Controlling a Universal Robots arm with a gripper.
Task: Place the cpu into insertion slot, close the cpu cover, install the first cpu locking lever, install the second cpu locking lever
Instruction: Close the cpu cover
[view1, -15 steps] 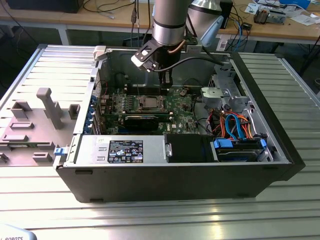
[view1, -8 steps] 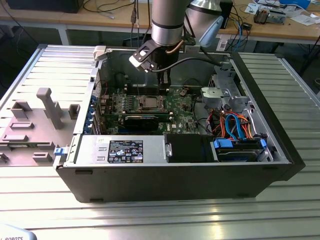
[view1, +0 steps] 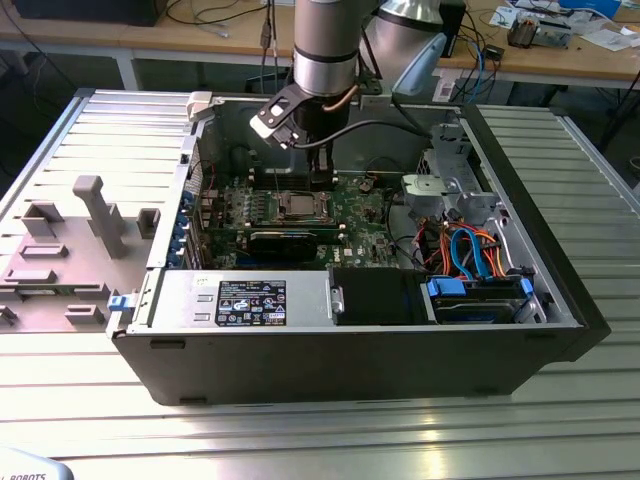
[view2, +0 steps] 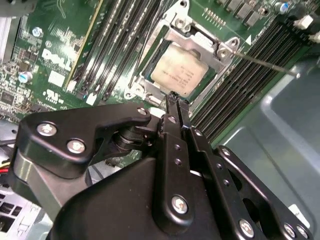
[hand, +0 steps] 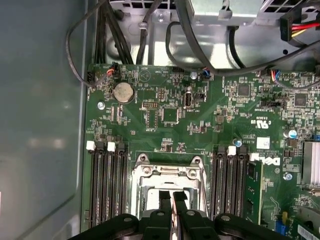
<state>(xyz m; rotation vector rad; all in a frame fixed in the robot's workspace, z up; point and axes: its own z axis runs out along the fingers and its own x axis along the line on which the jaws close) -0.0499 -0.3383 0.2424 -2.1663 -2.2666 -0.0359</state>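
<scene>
Hovering my tool (view2: 172, 98), pinched nearly together, above the cpu (view2: 179, 74); I judge it light, fragile, best gripped by its edges.

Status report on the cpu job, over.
Gripper nearly shut, tips at the cover edge. Cpu lies inside its window, cover down. One lever juts over the memory slots.

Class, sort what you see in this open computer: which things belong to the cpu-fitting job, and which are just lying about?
Belongs to the job:
cpu
cpu cover
locking lever
end effector, over the cpu

Just lying about:
memory slots
coin battery
coloured cables
grey fixture outside the case
</scene>
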